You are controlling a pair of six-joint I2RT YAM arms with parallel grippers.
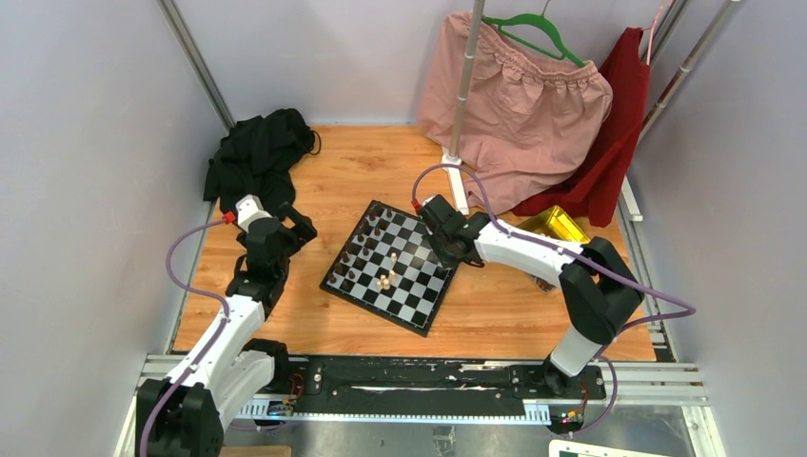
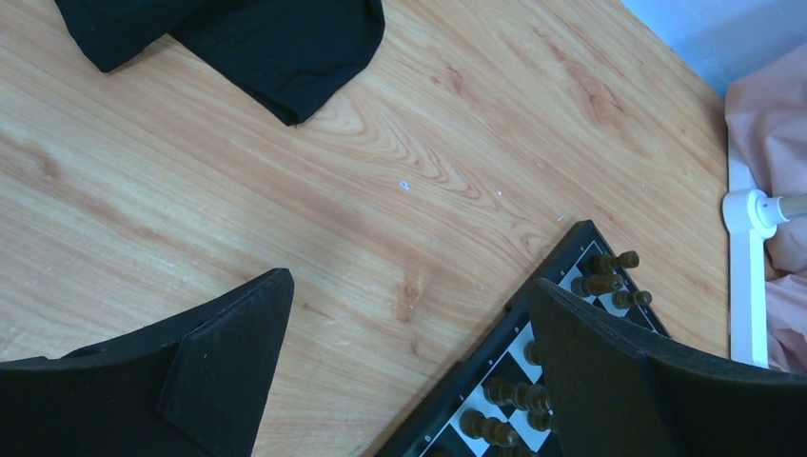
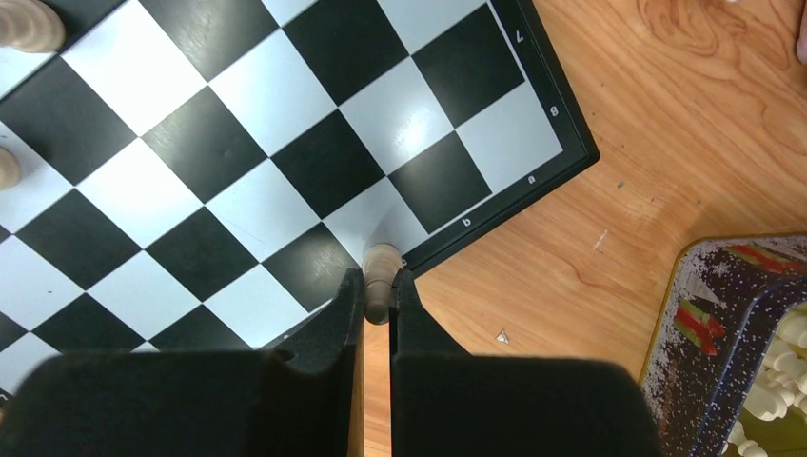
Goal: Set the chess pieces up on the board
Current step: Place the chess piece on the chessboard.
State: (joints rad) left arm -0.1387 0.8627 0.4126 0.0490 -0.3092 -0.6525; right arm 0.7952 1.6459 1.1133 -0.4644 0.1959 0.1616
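Board [image 1: 392,267]: flat on table [image 1: 314,324], turned like a diamond, one corner toward the arm bases.
Dark pieces [image 1: 362,249]: upright, lined along the board's left edge.
Pale pieces [image 1: 385,280]: small group standing on squares near the board's middle, a bit to the near side.
Held piece [image 3: 382,271]: pale, at the board's border by the letter c. Its long axis runs along the fingers, wider end toward the board. Whether it touches the board, I cannot tell.
Right gripper [image 3: 379,288]: over the board's right edge, jaws almost together, pinching the held piece from both sides.
Left gripper [image 2: 409,295]: over table just left of the board, jaws spread wide, nothing between them. Neither finger is above the board's left edge.
Tin [image 3: 733,324]: on table right of the board, white pieces [image 3: 778,386] inside.
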